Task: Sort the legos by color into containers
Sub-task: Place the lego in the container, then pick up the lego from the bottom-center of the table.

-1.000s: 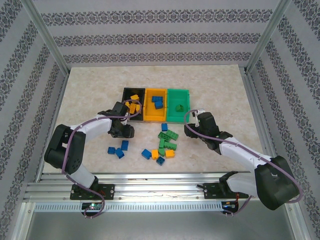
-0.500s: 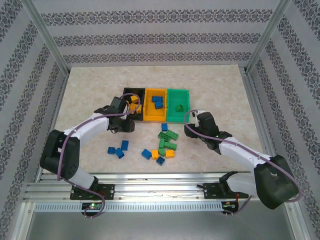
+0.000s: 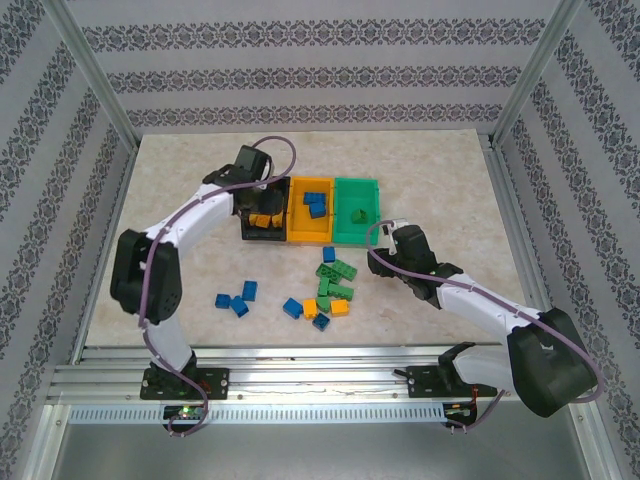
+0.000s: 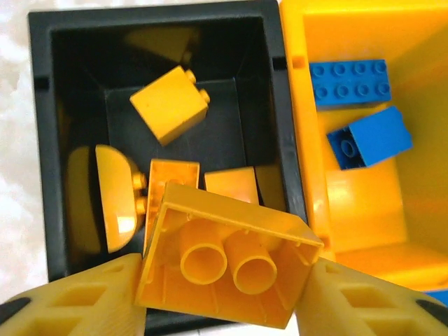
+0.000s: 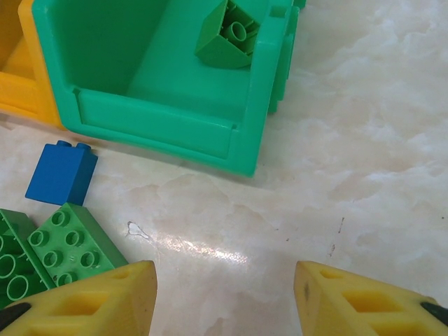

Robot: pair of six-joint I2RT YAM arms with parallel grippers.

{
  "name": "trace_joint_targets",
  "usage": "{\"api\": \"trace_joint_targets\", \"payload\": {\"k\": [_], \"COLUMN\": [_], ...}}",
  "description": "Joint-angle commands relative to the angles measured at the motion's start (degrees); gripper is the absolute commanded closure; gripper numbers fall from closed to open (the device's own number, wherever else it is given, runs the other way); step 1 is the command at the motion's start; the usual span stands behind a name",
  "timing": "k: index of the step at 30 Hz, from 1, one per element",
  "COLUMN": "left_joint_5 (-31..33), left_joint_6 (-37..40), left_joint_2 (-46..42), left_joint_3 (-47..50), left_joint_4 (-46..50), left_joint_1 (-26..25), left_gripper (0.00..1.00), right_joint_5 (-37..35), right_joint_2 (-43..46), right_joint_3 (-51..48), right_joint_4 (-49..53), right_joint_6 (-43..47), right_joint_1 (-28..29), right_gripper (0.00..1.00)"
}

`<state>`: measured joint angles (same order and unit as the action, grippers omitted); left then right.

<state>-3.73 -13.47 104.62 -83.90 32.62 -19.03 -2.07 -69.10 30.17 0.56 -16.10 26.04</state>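
You're a bit under halfway, I'd judge. The black bin (image 4: 42,140) already holds several yellow bricks (image 4: 168,105). The left jaws hang right above it with one more yellow brick (image 4: 224,259) between them, underside up. Whether they grip it or stand loose of it, you cannot tell.

The orange bin (image 4: 364,28) has two blue bricks (image 4: 348,82) showing, and the green bin (image 5: 161,119) has a single green brick (image 5: 227,35). The right jaws stand open and empty over the bare table (image 5: 350,175), near the green bin's corner.

Still out on the table are a cluster of loose green bricks (image 3: 326,271), scattered loose blue bricks (image 3: 240,306) and a couple of loose yellow bricks (image 3: 340,307). Green looks furthest behind.
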Motion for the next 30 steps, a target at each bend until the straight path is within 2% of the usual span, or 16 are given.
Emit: {"api": "trace_joint_targets", "payload": {"k": [1,3,6,17,18,20,25,30], "left_joint_5": [1.45,0.93,-0.17,-4.95,-4.91,-5.3,-6.03,-8.76], "left_joint_6": [1.25,0.29,-1.06,-6.22,-6.91,-7.49,-8.02,-7.84], "left_joint_2": [2.29,2.28,0.14,-17.31,-19.11,-22.19,-26.49,-26.23], "left_joint_3": [-3.46,-3.3,-0.57,22.04,24.65,29.33,35.45,37.82], "left_joint_4": [3.42,2.28,-0.8,-20.44,-22.61,-26.1,-28.71,-29.96], "left_joint_1": [0.52,0.59,0.71,2.14,2.35,2.88,3.7,4.19], "left_gripper": [0.39,0.28,0.23,0.22,0.18,0.19,0.2,0.21], "right_joint_5": [-0.92,-0.83,-0.91,-0.59,-0.31,0.83,1.11,2.87], "right_joint_2": [-0.63,-0.68,-0.84,-2.67,-3.12,-3.32,0.52,-0.54], "right_joint_3": [1.46,1.47,1.4,1.62,1.73,2.31,0.76,4.17], "right_joint_4": [-0.4,-0.55,-0.61,-1.95,-1.89,-0.88,0.47,11.0], "right_joint_6": [0.63,0.72,0.72,0.98,0.98,0.49,-4.74,-7.36], "right_joint_1": [0.68,0.76,0.76,1.89,2.05,2.71,8.56,16.84], "right_gripper": [0.45,0.45,0.45,0.45,0.45,0.45,0.45,0.45]}}
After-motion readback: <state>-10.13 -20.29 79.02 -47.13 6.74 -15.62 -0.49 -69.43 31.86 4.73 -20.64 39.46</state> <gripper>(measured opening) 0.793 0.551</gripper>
